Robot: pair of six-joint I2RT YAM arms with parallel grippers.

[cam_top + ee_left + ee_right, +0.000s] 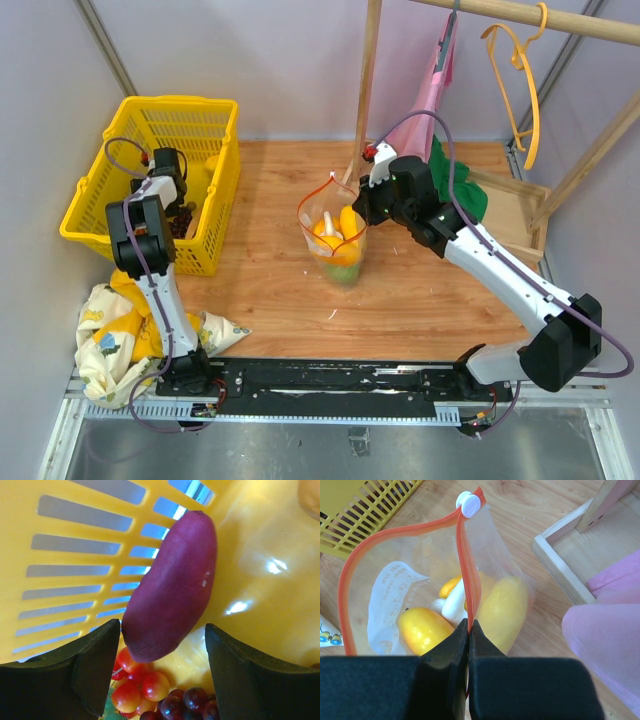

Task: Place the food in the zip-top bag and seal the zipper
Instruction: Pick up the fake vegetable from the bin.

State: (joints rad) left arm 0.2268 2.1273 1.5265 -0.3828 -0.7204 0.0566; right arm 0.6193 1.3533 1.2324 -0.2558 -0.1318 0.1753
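The zip-top bag (338, 240) stands open mid-table, holding yellow food (422, 627), a second yellow piece (502, 610) and a white piece (454, 605). My right gripper (469, 625) is shut on the orange-red zipper (465, 565) at the right side of the bag's rim, and the white slider (468, 504) sits at the far end. My left gripper (162, 630) is down inside the yellow basket (215, 115). Its jaws stand open on either side of the lower end of a purple sweet potato (175, 580). Red cherries (135, 685) and dark grapes (185, 702) lie beneath it.
A crumpled printed cloth lies at the near left by the left arm's base. A wooden post (367, 80) rises just behind the bag. A pink cloth (435, 90) and an orange hanger (520, 80) hang from the rail, above a wooden tray (515, 215).
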